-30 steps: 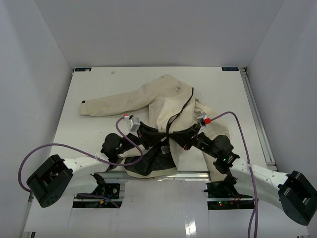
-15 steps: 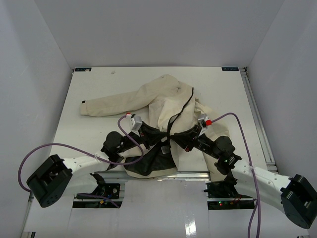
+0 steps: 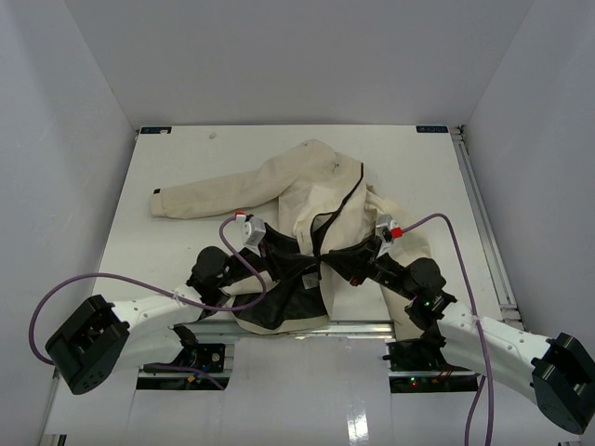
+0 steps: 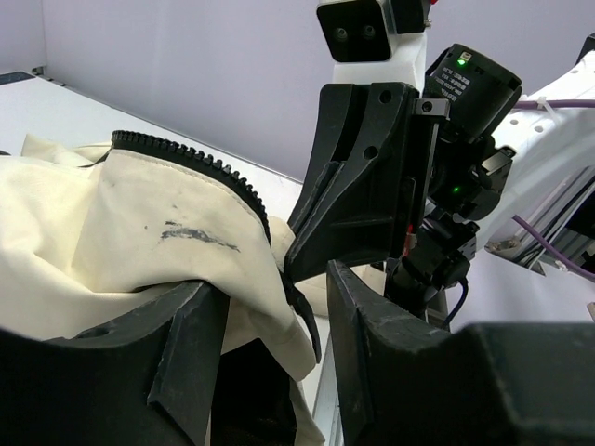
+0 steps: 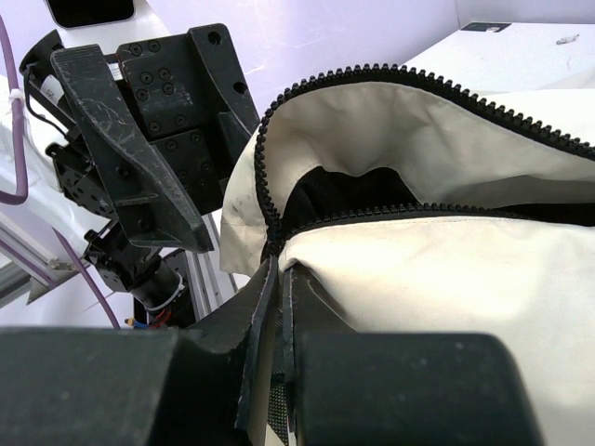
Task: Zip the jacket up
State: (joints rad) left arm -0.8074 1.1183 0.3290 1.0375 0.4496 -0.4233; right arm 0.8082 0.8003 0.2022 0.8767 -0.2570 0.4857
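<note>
The cream jacket [image 3: 307,181] lies spread on the table, one sleeve stretched left, and its black lining shows at the near hem. My left gripper [image 3: 299,268] is at the jacket's front opening. In the left wrist view its fingers [image 4: 191,348] stand apart, with a fold of cream fabric [image 4: 139,232] and a dark zipper end hanging between them. My right gripper [image 3: 344,271] is shut on the jacket's other front edge. In the right wrist view [image 5: 277,279] it pinches the fabric just below the black zipper teeth [image 5: 268,186]. The two grippers face each other closely.
The white table [image 3: 186,158] is walled on three sides. A metal rail [image 3: 279,328] runs along the near edge under the hem. Purple cables [image 3: 112,276] loop from both wrists. The right gripper's body [image 4: 363,186] fills the space ahead of the left one.
The right wrist has shifted slightly right and nearer. The left gripper has barely moved.
</note>
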